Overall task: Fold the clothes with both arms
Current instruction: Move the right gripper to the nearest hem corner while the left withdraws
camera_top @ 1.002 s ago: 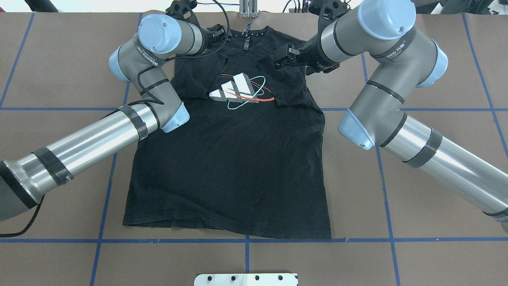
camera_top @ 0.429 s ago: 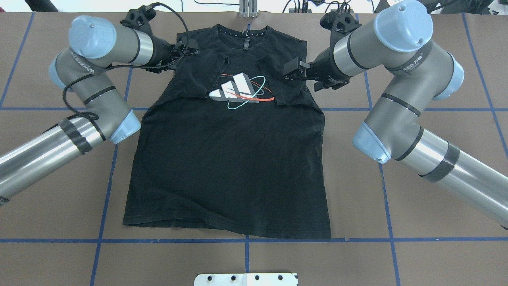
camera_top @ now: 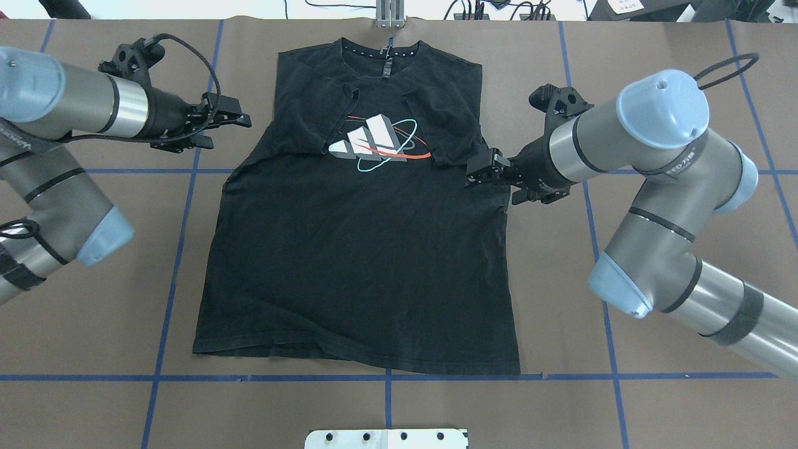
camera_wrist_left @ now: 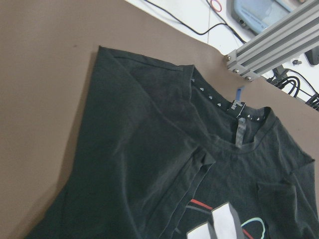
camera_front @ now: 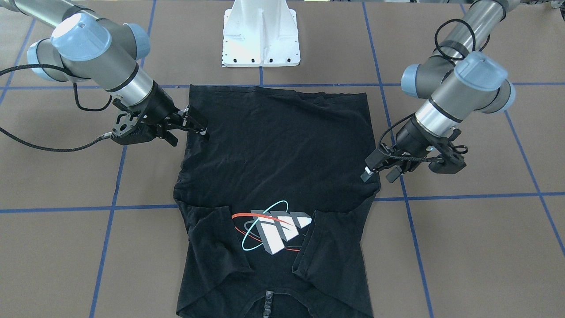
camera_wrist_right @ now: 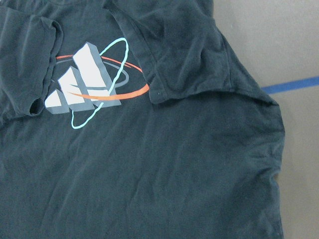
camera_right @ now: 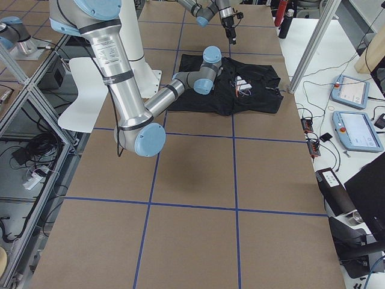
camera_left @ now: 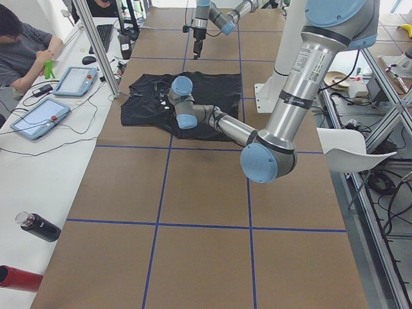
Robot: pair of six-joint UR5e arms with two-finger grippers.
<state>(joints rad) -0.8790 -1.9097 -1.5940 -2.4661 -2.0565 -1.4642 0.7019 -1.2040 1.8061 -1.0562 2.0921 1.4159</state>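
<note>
I read this as the gap between folds. Both sleeves, left (camera_top: pixel 312 118) and right (camera_top: pixel 449 125), were already turned in over the chest, and the body of the shirt (camera_top: pixel 355 268) was not yet folded.

The left gripper (camera_top: pixel 227 128) hung with its jaws apart and nothing between them. The shirt's left shoulder edge lay just ahead of its tips, with bare table (camera_top: pixel 93 324) under it, so it was near the cloth but not on it. The right gripper (camera_top: pixel 489 181) was likewise parted and empty; its tips stood over the shirt's right side edge, at the foot of the turned-in sleeve. Whether they brushed the fabric I could not tell. Neither wrist view showed any cloth lifted.

The shirt lay flat between the two grippers, print (camera_top: pixel 374 143) up. Its long axis ran collar to hem, square across the line the two grippers pointed along. The collar (camera_top: pixel 383 50) pointed away from the base, beyond both tools; the hem (camera_top: pixel 355 362) lay back toward the base, behind both tools.

My judgement was that the next move called for matched grasps. The grippers were not level along that axis, the left being nearer the collar than the right. Each would have to come down on its own side edge at the same station along the axis and pinch the layers there. They would then lift together and carry the cloth along the axis, so the fold landed straight; uneven pinches or unequal lift would skew it and might spill the sleeves out.
</note>
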